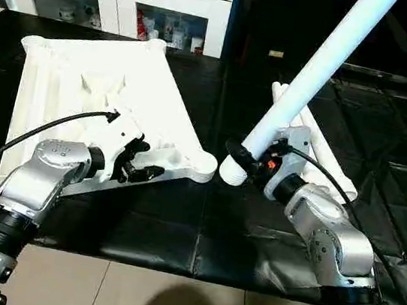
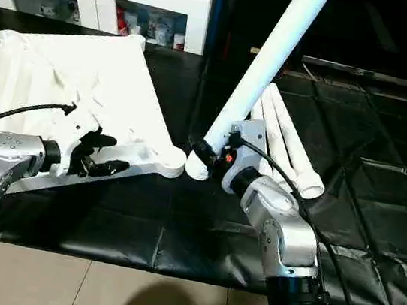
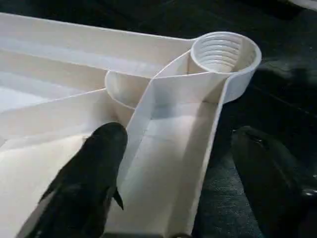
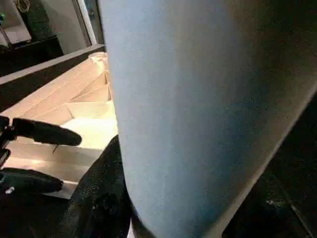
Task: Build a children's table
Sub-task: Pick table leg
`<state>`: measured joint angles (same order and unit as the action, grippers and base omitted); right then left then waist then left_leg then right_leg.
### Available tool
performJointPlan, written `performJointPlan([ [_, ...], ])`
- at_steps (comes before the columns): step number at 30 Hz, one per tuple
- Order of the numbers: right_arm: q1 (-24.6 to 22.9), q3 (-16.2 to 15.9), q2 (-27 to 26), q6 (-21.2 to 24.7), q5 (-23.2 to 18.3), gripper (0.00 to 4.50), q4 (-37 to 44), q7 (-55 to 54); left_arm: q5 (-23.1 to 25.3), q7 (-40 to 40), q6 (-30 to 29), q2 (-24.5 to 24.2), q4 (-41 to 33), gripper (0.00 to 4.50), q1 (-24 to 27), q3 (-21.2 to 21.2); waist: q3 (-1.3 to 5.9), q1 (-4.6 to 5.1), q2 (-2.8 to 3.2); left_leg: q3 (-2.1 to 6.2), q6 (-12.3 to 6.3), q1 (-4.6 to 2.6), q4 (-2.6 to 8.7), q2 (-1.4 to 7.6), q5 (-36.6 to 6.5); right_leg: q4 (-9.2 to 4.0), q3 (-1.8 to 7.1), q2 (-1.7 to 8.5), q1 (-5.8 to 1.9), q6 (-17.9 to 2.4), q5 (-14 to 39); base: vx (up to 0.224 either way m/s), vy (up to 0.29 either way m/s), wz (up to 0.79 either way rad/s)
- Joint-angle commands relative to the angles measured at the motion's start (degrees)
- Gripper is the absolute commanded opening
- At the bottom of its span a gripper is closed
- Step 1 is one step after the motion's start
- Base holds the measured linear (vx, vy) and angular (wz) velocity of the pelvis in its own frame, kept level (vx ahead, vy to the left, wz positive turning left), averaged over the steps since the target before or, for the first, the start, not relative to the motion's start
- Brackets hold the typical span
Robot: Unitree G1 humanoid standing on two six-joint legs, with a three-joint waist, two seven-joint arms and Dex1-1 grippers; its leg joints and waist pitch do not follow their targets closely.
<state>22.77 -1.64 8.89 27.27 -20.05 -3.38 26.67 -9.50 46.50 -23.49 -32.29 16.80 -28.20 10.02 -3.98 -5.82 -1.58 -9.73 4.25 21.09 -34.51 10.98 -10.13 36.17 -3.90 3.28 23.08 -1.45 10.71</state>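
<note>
— None of the four legs looks fitted yet. That white ribbed plastic tabletop (image 1: 97,100) lies underside-up at left of frame, its near corner socket (image 3: 225,52) empty.

— Right gripper (image 1: 246,161)?

— Clamped on one long white tubular leg (image 1: 317,70), flared end just beside that socket. Spare legs (image 2: 288,145) lie centre-right.

— Left gripper (image 1: 137,162)?

— Fingers parted astride the tabletop's rim.

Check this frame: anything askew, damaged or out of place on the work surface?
Nothing stands out. The tabletop lies ribbed side up, the right gripper holds one leg tilted beside the corner socket, and the spare legs lie together.
</note>
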Motion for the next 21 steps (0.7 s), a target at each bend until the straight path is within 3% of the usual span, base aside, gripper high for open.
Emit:
performJointPlan([
  [1, 0.9, 0.3, 1.1, -0.5, 0.5, 1.9, 0.0, 0.7, -0.3, 0.9, -0.3, -0.2, -0.4, 4.22, -1.1, -0.1, 4.45, -0.01, 0.99, 0.68, 2.38, -0.75, 4.22, 1.88, -10.3, -4.21, 3.22, 4.61, -3.01, -8.7, 10.3, 0.0, 0.0, 0.0],
  [9, 0.4, 0.7, 3.9, 0.1, 0.8, 1.9, -0.7, 2.5, 0.0, 3.5, -2.3, -0.2, -0.5, 4.32, -0.6, 1.7, 4.41, -0.06, 0.95, 0.62, 2.1, -0.77, 4.15, 1.86, -10.5, -4.22, 3.23, 4.62, -3.07, -9.2, 10.6, 0.0, 0.0, 0.0],
  [14, 0.7, 0.6, 4.3, -0.9, 1.3, 1.9, -1.7, 2.9, 1.9, 2.4, 0.4, 1.3, 2.7, 4.32, -1.4, 2.1, 4.45, -0.16, 0.59, 0.59, 1.52, -0.54, 4.06, 1.75, -9.6, -4.43, 3.23, 4.72, -3.24, -8.9, 11.2, 0.0, 0.0, 0.0],
  [15, 0.7, 0.5, 4.2, -1.0, 1.5, 1.9, -1.8, 2.9, 2.1, 2.4, 1.2, 1.6, 3.3, 4.03, -1.6, 2.1, 4.49, -0.17, 0.62, 0.61, 1.54, -0.59, 4.08, 1.82, -9.5, -4.37, 3.21, 4.69, -3.18, -8.7, 11.0, 0.0, 0.0, 0.0],
  [19, 0.9, 0.0, 4.1, -1.5, 1.7, 1.9, -2.2, 2.9, 2.6, 2.4, 1.9, 3.2, 6.8, 3.9, -3.7, 2.3, 4.56, -0.22, 0.64, 0.61, 1.39, -0.61, 4.04, 1.79, -9.1, -4.29, 3.2, 4.7, -3.22, -9.0, 10.0, 0.0, 0.0, 0.0],
  [20, 0.9, -0.3, 4.0, -1.5, 1.7, 1.9, -2.1, 2.9, 3.1, 2.8, 2.6, 3.7, 8.8, 3.59, -4.8, 2.9, 4.51, -0.29, 1.05, 0.61, 1.4, -0.67, 4.01, 1.73, -9.3, -4.36, 3.2, 4.68, -3.13, -8.9, 10.2, 0.0, 0.0, 0.0],
  [21, 0.8, -0.3, 4.0, -1.4, 1.8, 1.9, -2.0, 2.9, 3.3, 3.0, 3.0, 4.0, 9.9, 3.5, -5.3, 3.1, 4.52, -0.29, 0.93, 0.61, 1.41, -0.71, 4.04, 1.77, -9.5, -4.47, 3.19, 4.68, -3.13, -8.8, 10.4, 0.0, 0.0, 0.0],
])
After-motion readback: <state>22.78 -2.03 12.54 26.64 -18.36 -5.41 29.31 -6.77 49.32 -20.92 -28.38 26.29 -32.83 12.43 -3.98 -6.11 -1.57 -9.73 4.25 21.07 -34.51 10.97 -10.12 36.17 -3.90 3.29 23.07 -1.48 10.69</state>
